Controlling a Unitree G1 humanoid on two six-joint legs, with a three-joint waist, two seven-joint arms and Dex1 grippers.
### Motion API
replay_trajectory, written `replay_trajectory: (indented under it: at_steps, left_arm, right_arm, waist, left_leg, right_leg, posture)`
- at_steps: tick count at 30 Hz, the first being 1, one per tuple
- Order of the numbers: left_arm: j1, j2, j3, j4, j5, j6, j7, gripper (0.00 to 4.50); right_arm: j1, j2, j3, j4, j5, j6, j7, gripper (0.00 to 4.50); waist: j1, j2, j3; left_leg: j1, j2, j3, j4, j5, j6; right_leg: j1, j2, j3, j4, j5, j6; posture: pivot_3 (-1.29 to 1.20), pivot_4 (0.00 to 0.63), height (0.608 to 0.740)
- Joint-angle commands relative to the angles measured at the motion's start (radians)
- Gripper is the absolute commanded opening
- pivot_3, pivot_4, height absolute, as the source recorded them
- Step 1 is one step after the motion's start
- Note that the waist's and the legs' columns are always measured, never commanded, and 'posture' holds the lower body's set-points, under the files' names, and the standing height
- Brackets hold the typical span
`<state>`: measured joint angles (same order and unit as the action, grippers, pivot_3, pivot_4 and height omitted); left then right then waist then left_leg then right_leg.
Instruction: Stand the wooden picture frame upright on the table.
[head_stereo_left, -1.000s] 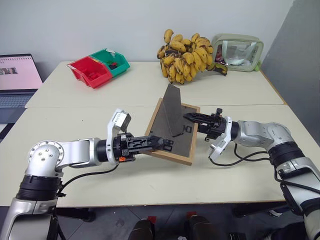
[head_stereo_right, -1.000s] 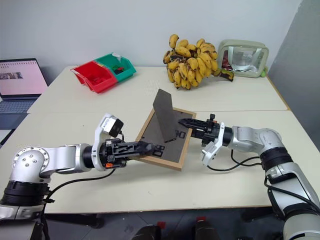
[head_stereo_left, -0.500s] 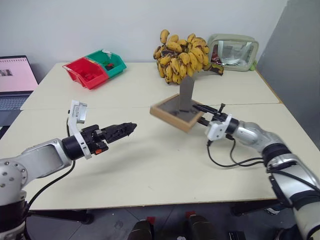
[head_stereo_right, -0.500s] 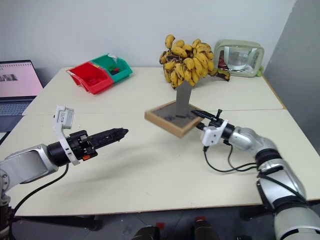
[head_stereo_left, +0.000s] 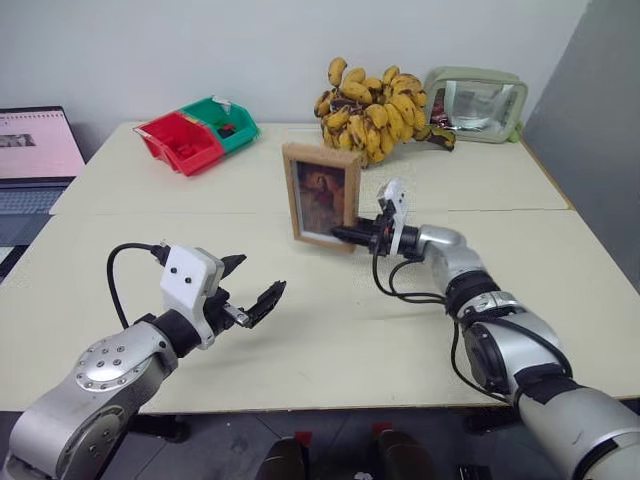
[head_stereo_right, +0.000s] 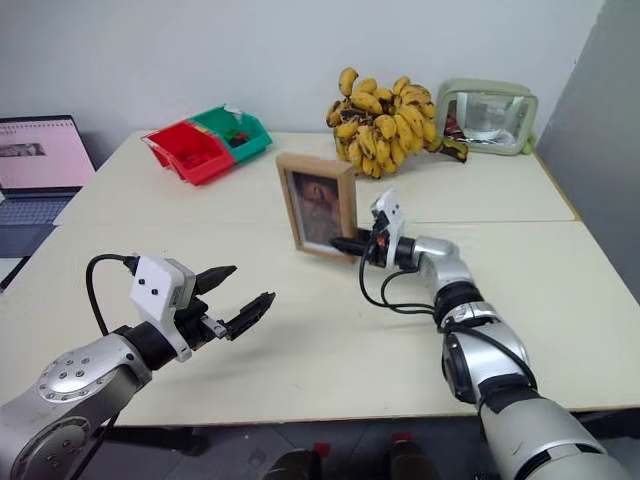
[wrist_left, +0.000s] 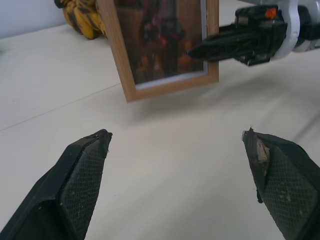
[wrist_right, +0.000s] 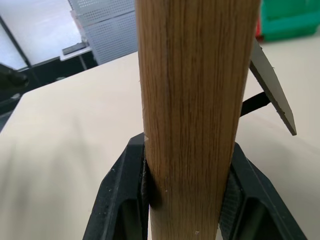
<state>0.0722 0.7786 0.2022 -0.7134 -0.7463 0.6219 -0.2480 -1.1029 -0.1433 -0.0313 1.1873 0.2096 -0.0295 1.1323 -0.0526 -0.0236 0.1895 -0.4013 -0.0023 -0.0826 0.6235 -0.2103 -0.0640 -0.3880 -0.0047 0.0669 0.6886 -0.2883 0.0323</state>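
Frame (head_stereo_left: 321, 195) now tipped upright, R gripper (head_stereo_left: 350, 235) pinching its edge, L gripper (head_stereo_left: 247, 287) wide, stand hidden

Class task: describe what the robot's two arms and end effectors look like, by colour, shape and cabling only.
Both arms are silver-grey metal with rounded joints and black bands. Each ends in a white wrist block and black two-fingered end effector, left and right. Loose black cables loop along both forearms; finger pads are cross-hatched.

The two head views look forward and down over the counter (head_stereo_left: 300, 330) from slightly offset positions, sharing the whole scene to the far wall. The left wrist view looks low across the counter, between its own fingertips (wrist_left: 82, 165), at the wooden picture frame (wrist_left: 160, 45) nearby. The right wrist view sits hard against the frame's edge.
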Motion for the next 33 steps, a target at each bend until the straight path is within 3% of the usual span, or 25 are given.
replay_trajectory:
  at_steps: [1,8,10,14,20,21,25,29,33]
  left_arm:
    - [0.003,-0.025,0.013,-0.031,0.043,-0.01,-0.002,4.5]
    - [0.0,-0.048,0.048,-0.013,0.043,0.018,-0.023,4.5]
    - [-0.009,-0.054,0.038,-0.009,0.051,0.022,-0.024,4.5]
    - [-0.027,-0.072,0.029,0.006,0.064,0.03,-0.03,4.5]
    - [-0.045,-0.083,0.028,0.029,0.081,0.035,-0.056,4.5]
    - [-0.047,-0.086,0.032,0.041,0.083,0.035,-0.061,4.5]
    - [-0.059,-0.077,0.053,0.079,0.066,0.056,-0.093,4.5]
    - [-0.123,-0.004,0.095,0.186,0.027,0.127,-0.173,4.5]
    - [-0.254,0.1,0.117,0.345,-0.003,0.177,-0.303,4.5]
  right_arm:
    - [0.024,0.05,-0.033,-0.001,0.016,0.032,-0.013,1.29]
    - [0.087,0.061,-0.024,-0.028,-0.008,0.055,-0.011,1.29]
    - [0.1,0.054,-0.013,-0.033,-0.025,0.05,-0.019,1.99]
    - [0.124,0.043,-0.005,-0.051,-0.043,0.046,-0.019,2.67]
    - [0.188,-0.021,0.023,-0.149,-0.067,0.064,-0.003,4.21]
    - [0.217,-0.054,0.03,-0.198,-0.077,0.086,-0.001,4.47]
    - [0.374,-0.192,0.061,-0.487,-0.101,0.175,-0.002,4.47]
    - [0.539,-0.342,0.042,-0.935,-0.046,0.423,-0.026,4.47]
    - [0.538,-0.404,-0.016,-1.27,0.077,0.769,-0.105,4.47]
  waist:
    - [-0.002,-0.001,0.0]
    - [-0.004,0.0,0.0]
    - [-0.004,0.0,0.0]
    - [-0.004,-0.001,0.0]
    - [-0.004,-0.001,0.0]
    - [-0.004,-0.001,0.0]
    - [0.01,-0.001,0.0]
    - [0.02,-0.001,0.0]
    - [0.0,0.0,0.0]
  left_leg:
    - [0.001,0.0,0.001,0.0,0.0,0.0]
    - [0.001,-0.001,0.001,0.0,0.0,0.0]
    - [0.001,-0.001,0.001,0.0,0.0,0.0]
    - [0.001,-0.001,0.0,0.0,0.0,0.0]
    - [0.001,-0.001,0.001,0.0,0.0,0.0]
    - [0.001,-0.001,0.0,0.0,0.0,0.0]
    - [0.0,-0.001,-0.001,0.0,0.0,0.0]
    - [0.0,-0.001,-0.001,0.0,0.0,0.0]
    - [0.001,0.0,0.001,0.0,0.0,0.0]
  right_leg:
    - [0.001,0.0,0.001,-0.001,0.0,0.0]
    - [0.0,0.0,0.0,0.0,0.0,0.0]
    - [0.001,0.001,0.0,0.0,0.0,0.0]
    - [0.001,0.001,0.0,0.0,0.0,0.0]
    - [0.001,0.001,0.0,0.0,0.0,0.0]
    - [0.001,0.001,0.0,0.0,0.0,0.0]
    - [0.001,0.0,-0.001,-0.001,0.0,0.001]
    - [0.002,-0.001,-0.001,-0.002,0.0,0.001]
    - [0.001,0.002,0.0,-0.002,0.0,0.001]
  posture:
    - [0.0,0.15,0.74]
    - [0.0,0.15,0.74]
    - [0.0,0.15,0.74]
    - [0.0,0.15,0.74]
    - [0.0,0.15,0.74]
    - [0.0,0.15,0.74]
    - [0.0,0.15,0.74]
    - [0.0,0.15,0.74]
    - [0.0,0.15,0.74]
